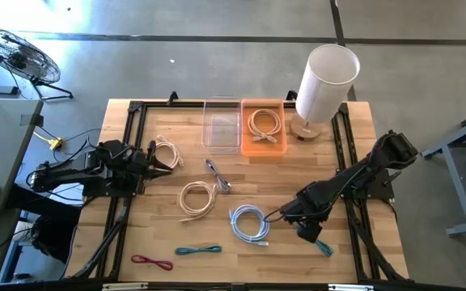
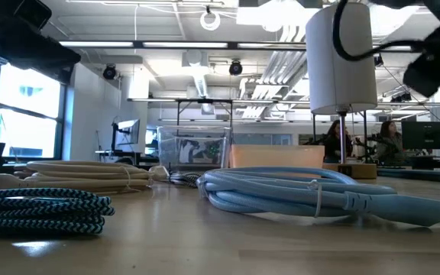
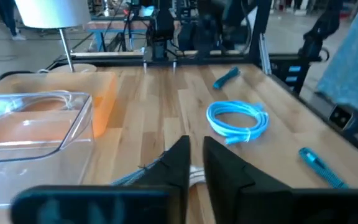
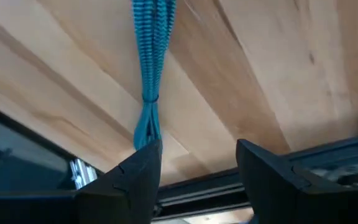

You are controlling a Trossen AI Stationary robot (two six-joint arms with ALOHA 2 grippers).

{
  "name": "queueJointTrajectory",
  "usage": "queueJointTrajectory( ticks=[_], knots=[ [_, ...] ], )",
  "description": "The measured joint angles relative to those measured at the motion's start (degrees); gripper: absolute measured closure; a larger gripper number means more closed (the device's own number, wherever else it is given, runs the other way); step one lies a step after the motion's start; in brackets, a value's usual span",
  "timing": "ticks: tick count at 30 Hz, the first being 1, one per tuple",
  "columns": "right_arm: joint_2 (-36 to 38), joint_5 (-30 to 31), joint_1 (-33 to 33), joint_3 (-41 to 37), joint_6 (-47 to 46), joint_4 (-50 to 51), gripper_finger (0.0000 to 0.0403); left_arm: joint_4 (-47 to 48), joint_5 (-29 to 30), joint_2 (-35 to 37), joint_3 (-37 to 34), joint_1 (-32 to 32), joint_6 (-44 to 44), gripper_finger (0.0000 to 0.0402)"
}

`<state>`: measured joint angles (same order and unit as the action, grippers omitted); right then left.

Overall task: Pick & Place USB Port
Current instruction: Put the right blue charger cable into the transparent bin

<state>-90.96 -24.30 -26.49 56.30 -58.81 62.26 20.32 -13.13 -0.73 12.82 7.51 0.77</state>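
— Teal braided cable [image 4: 151,56] lies on the wooden table [image 1: 298,174] right by the right gripper [image 1: 308,233], at the table's front right. Do you see the fingers?

— Yes. In the right wrist view they stand spread apart, and the cable's bundled end sits just beside one finger [image 4: 129,177], not between the two.

— And the left gripper [image 1: 163,157]?

— It rests at the table's left side, its fingers close together with only a thin gap, pinching nothing that I can make out. A cream cable coil [image 1: 168,150] lies just beside it.

— Where do the bins stand?

— At the far edge: a clear bin [image 1: 222,124] and an orange bin [image 1: 264,144] side by side, the orange one holding a coiled cable [image 1: 265,124], next to a white lamp [image 1: 324,81].

— Anything else close to the right arm?

— A light blue cable coil [image 1: 249,223], just left of the gripper.
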Motion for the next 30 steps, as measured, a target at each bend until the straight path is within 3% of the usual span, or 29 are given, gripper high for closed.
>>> queueJointTrajectory(
  ticks=[6,10,14,19,25,30],
  knots=[
    [0.0,-0.1,0.2,-3.4,-2.5,-12.0,0.0203,0.0,0.4,0.0,0.0,0.0,-1.9,0.0270],
    [0.0,2.8,-0.4,-5.2,-4.4,-17.5,0.0203,0.0,0.4,0.0,0.0,0.0,-2.7,0.0244],
    [0.0,5.3,-1.1,-7.1,-5.5,-20.9,0.0203,0.0,0.4,0.0,0.0,0.0,-2.7,0.0239],
    [0.0,5.6,-1.1,-9.7,-8.3,-22.3,0.0203,0.0,0.3,0.0,0.0,0.0,-2.7,0.0239],
    [0.2,3.8,-1.9,-14.1,-11.0,-33.3,0.0203,0.0,-0.3,0.0,0.0,0.0,-2.8,0.0239],
    [0.3,5.5,-3.9,-14.7,-12.9,-34.5,0.0203,0.0,-0.3,0.0,0.0,0.0,-2.7,0.0239]
  ],
)
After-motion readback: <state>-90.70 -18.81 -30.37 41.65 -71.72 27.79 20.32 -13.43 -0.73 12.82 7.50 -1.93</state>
